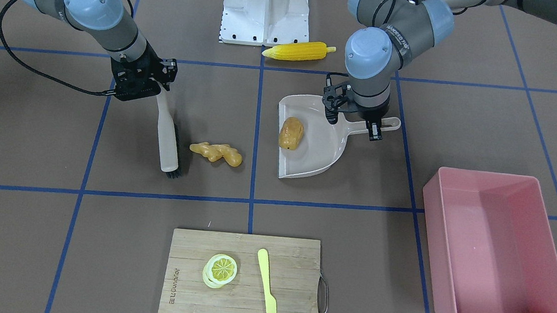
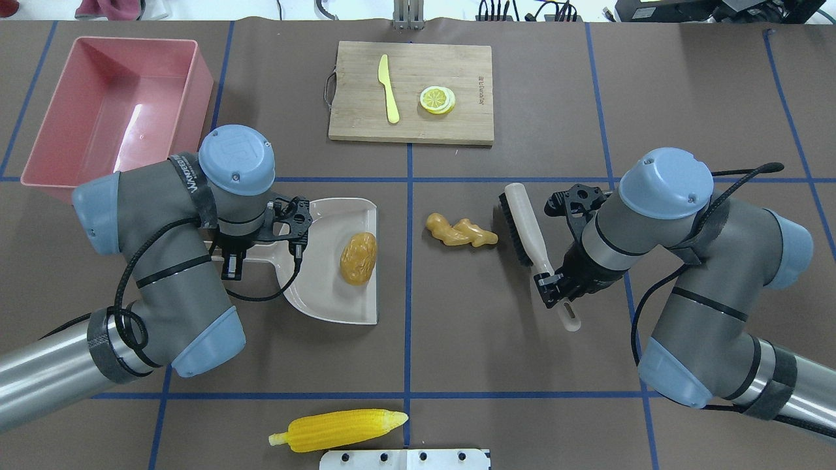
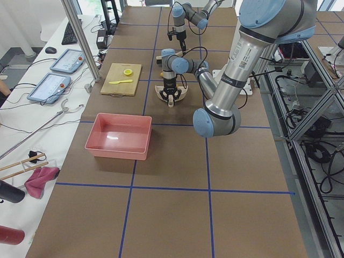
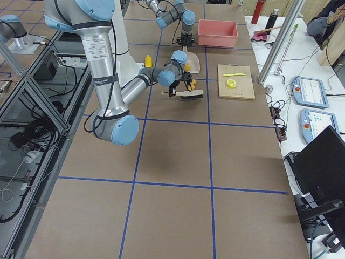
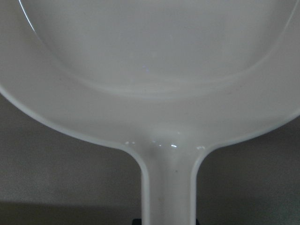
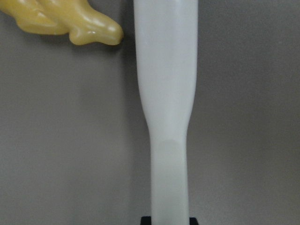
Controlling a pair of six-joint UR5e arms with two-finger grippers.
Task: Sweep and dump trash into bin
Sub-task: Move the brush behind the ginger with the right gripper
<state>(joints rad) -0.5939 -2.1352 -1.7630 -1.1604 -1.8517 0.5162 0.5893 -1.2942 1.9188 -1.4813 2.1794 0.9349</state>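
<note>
The brown potato lies inside the beige dustpan, and my left gripper is shut on the dustpan's handle. The tan ginger root rests on the table between the dustpan and a white brush. The brush sits just right of the ginger, bristles towards it. My right gripper is shut on the brush handle. The yellow corn cob lies near the robot's base. The pink bin stands empty at the far left, beyond my left arm.
A wooden cutting board at the table's far side carries a lemon slice and a pale yellow knife. A white mounting plate sits by the corn. Blue tape lines cross the brown table.
</note>
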